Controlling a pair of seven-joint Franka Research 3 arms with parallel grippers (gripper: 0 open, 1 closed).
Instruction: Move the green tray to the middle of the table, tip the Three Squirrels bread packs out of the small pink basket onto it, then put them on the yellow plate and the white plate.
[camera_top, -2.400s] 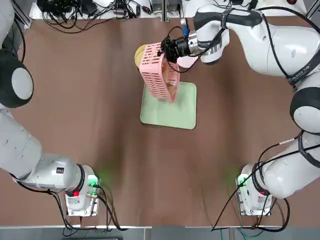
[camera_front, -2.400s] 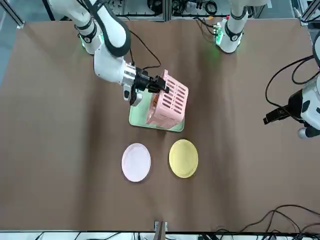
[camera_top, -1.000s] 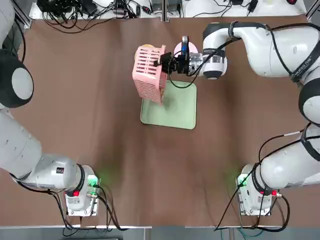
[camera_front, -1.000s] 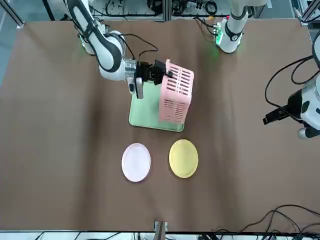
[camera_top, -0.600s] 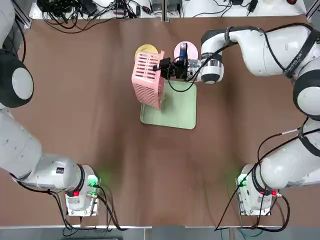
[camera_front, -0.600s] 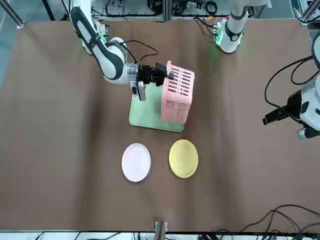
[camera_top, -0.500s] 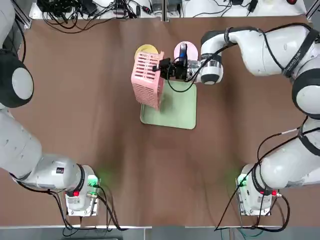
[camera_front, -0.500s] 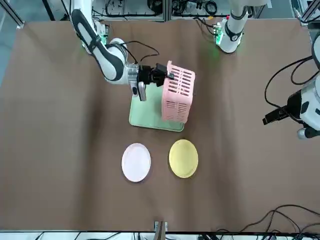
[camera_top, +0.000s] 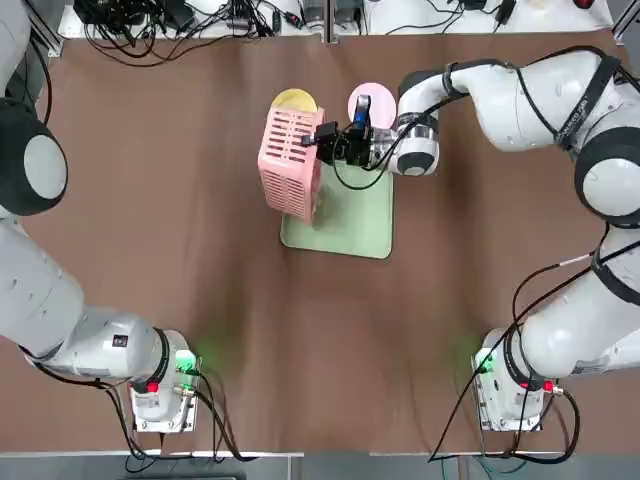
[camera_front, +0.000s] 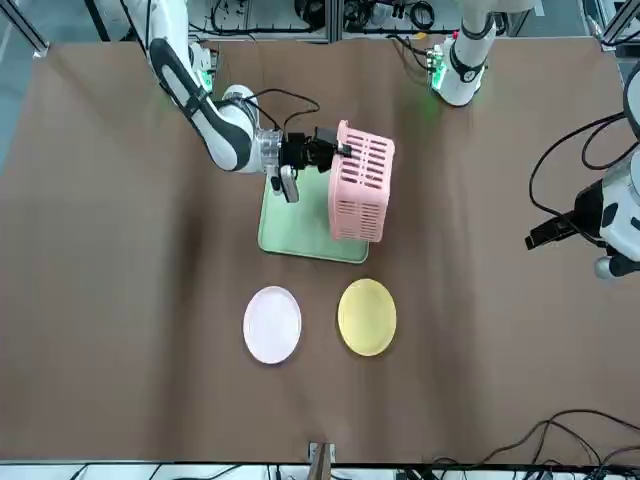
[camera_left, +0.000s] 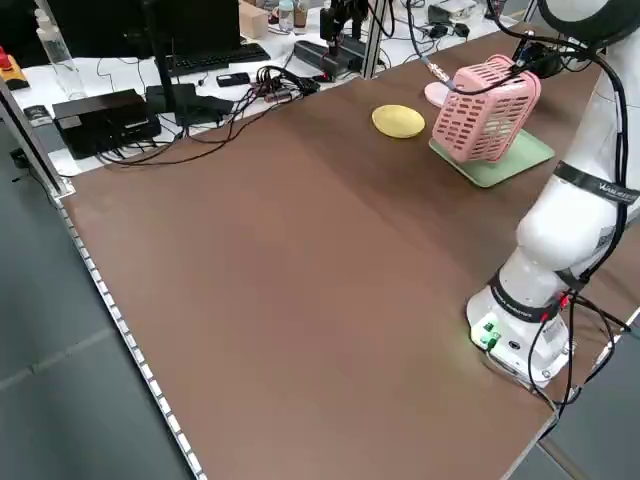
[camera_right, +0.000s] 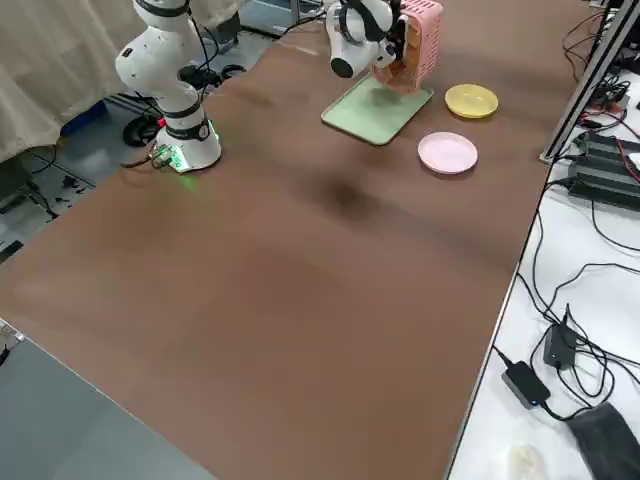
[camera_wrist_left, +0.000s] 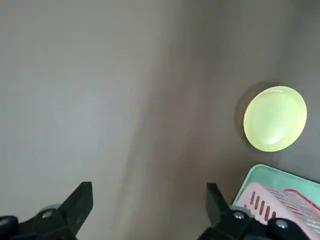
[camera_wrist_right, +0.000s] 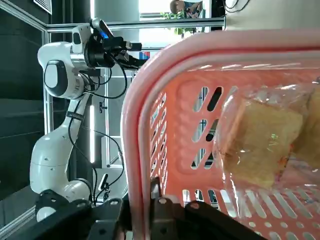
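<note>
My right gripper (camera_top: 325, 140) is shut on the rim of the small pink basket (camera_top: 290, 165), which it holds on its side over the left edge of the green tray (camera_top: 350, 220). The basket's mouth faces the gripper. Three Squirrels bread packs (camera_wrist_right: 260, 145) lie inside the basket against its slatted wall. The tray's visible surface is bare. Beyond the tray sit the yellow plate (camera_top: 295, 100) and the white plate (camera_top: 375, 97), the white one partly hidden by the right wrist. My left gripper (camera_wrist_left: 148, 200) hangs open high above the table (camera_top: 150, 250), its view taking in the yellow plate (camera_wrist_left: 275, 118).
Cables and equipment line the table's far edge (camera_top: 180, 20). Both arm bases (camera_top: 160, 395) stand at the near edge. The left arm's body (camera_front: 610, 225) is off to the table's left side. Brown tabletop stretches open around the tray and plates.
The right arm has swung the basket from tilting over the tray to lying on its side, and shifted it slightly toward the tray's left edge. The left arm has stayed still.
</note>
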